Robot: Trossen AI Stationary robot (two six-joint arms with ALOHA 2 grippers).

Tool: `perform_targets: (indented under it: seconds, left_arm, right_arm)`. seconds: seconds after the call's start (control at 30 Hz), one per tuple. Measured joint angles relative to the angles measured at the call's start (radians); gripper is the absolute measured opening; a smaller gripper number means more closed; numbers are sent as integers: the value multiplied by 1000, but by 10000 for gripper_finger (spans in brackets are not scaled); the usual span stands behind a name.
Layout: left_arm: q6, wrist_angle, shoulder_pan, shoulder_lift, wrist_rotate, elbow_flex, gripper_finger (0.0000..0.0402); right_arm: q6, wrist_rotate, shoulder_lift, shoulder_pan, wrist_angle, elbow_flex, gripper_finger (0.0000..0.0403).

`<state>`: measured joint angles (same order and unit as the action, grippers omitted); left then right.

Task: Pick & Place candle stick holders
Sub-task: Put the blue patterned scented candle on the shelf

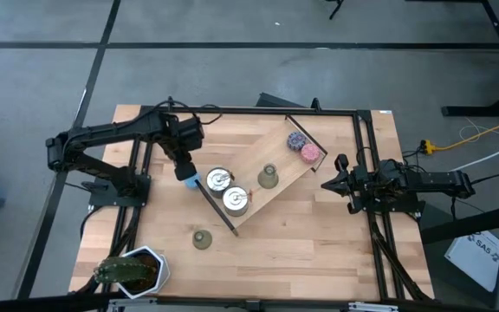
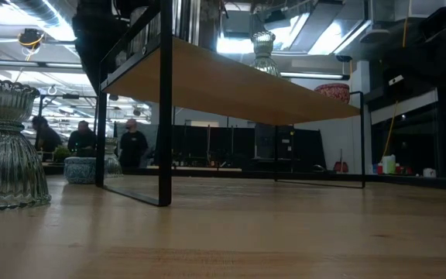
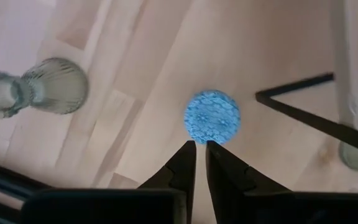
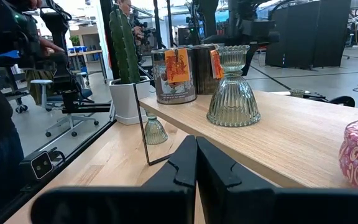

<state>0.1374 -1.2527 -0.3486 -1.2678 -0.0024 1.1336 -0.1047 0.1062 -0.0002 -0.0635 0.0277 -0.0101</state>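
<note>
One olive-green candle stick holder (image 1: pixel 268 177) stands on its wide base on the raised wooden shelf (image 1: pixel 271 204). In the right wrist view this holder (image 4: pixel 232 87) is beside the tins. Another holder (image 1: pixel 201 238) stands on the table in front of the shelf, and it also shows in the left wrist view (image 3: pixel 55 87). My left gripper (image 1: pixel 185 172) points down over a blue puck (image 3: pixel 212 117) that lies on the table just past its fingertips. The left gripper's (image 3: pixel 201 146) fingers are parted by a narrow gap with nothing between them. My right gripper (image 1: pixel 329 184) waits shut and level at the table's right side.
Two silver tins (image 1: pixel 227 191) stand on the shelf's near-left end, with a purple puck (image 1: pixel 295 139) and a pink puck (image 1: pixel 309 153) at its far end. The shelf's black frame leg (image 3: pixel 316 115) is close to the blue puck. A potted cactus (image 1: pixel 132 273) is at the near left corner.
</note>
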Motion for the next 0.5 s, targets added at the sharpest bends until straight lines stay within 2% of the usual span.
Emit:
perform_targets:
  seconds: [0.5]
  left_arm:
    - [33,28,-207,20,-6,0,20]
  right_arm:
    - [0,0,0,0,0,0,10]
